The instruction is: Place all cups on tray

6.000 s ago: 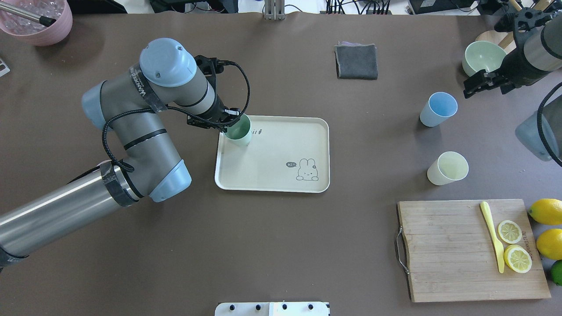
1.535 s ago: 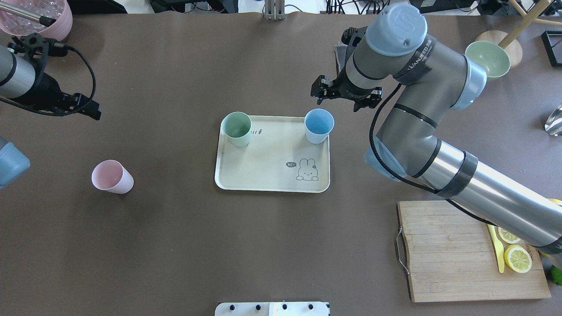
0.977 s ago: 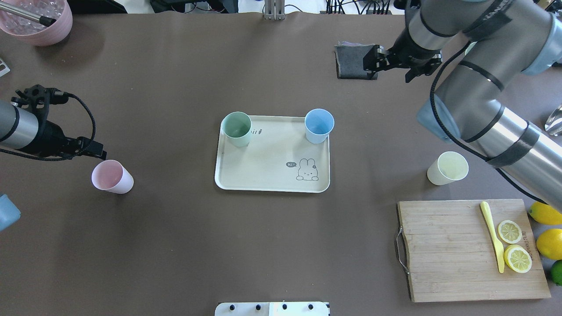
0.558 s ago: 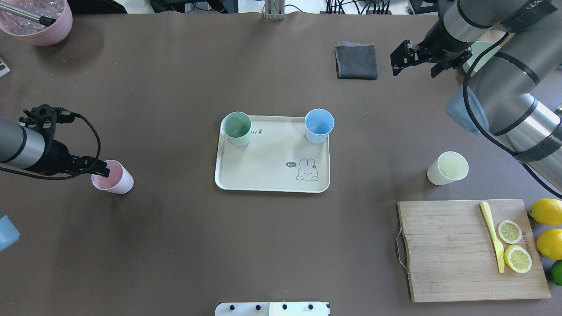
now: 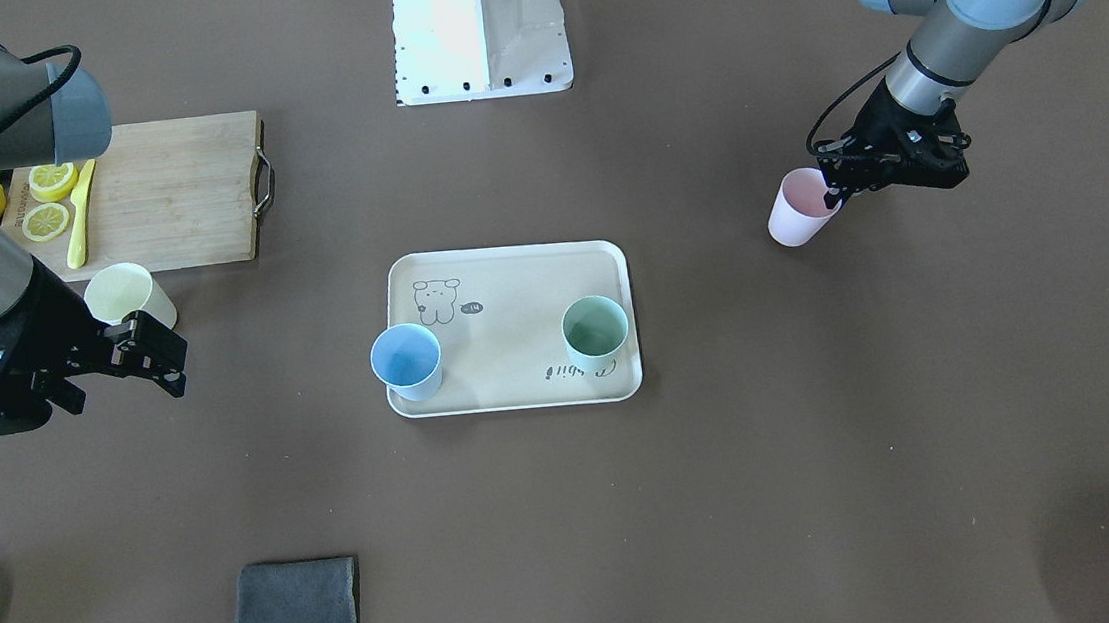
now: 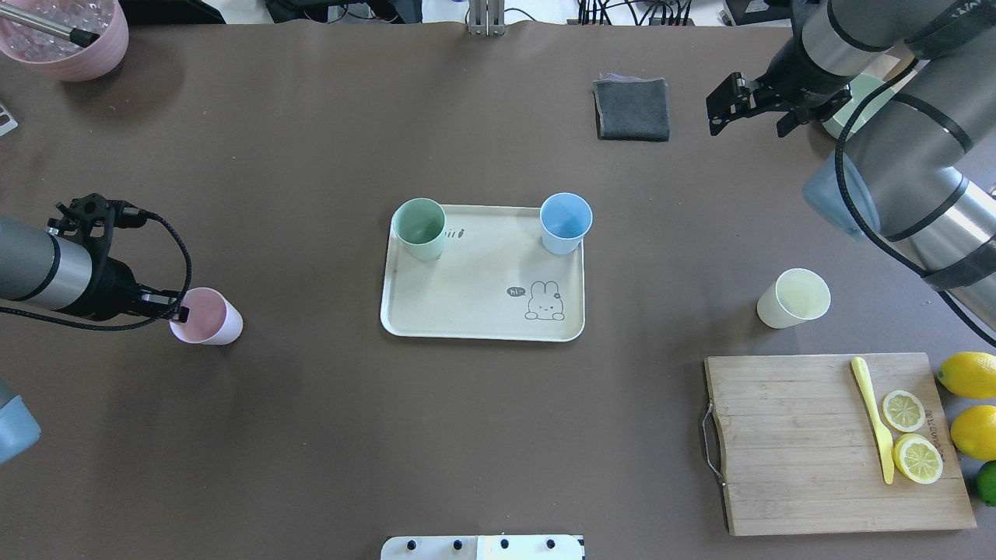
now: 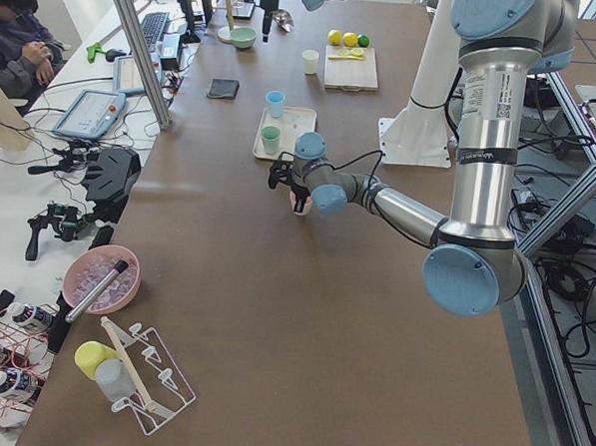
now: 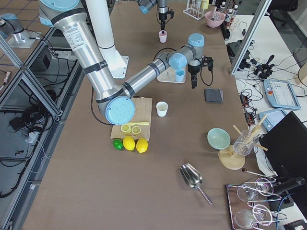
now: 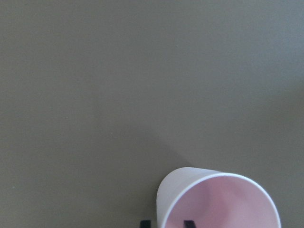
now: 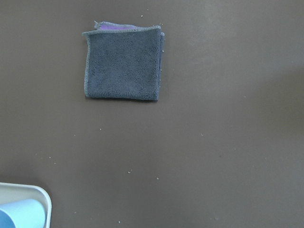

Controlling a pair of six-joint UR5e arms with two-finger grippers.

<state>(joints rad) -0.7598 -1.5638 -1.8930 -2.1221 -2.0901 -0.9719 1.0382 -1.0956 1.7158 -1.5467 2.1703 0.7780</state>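
Note:
The cream tray (image 6: 482,311) lies mid-table and also shows in the front view (image 5: 503,296). The mint green cup (image 6: 420,228) and the light blue cup (image 6: 566,222) stand upright in its far corners. The pink cup (image 6: 210,319) stands on the table to the left. My left gripper (image 6: 179,313) is shut on its near wall. The left wrist view shows one fingertip (image 9: 188,223) inside the pink cup (image 9: 223,202) and one outside. The pale yellow cup (image 6: 794,298) stands alone at the right. My right gripper (image 6: 747,128) is open and empty, above the table beside the grey cloth.
A folded grey cloth (image 6: 632,109) lies at the far middle right. A wooden cutting board (image 6: 786,443) with a yellow knife and lemon slices is at the near right, with whole lemons beside it. A mauve pot (image 6: 66,35) is at the far left. A pale green dish (image 6: 856,105) shows behind my right arm.
The left gripper came down from the far left onto the pink cup's rim, and the cup shifted slightly right. The right arm left the blue cup on the tray and drew back far right.

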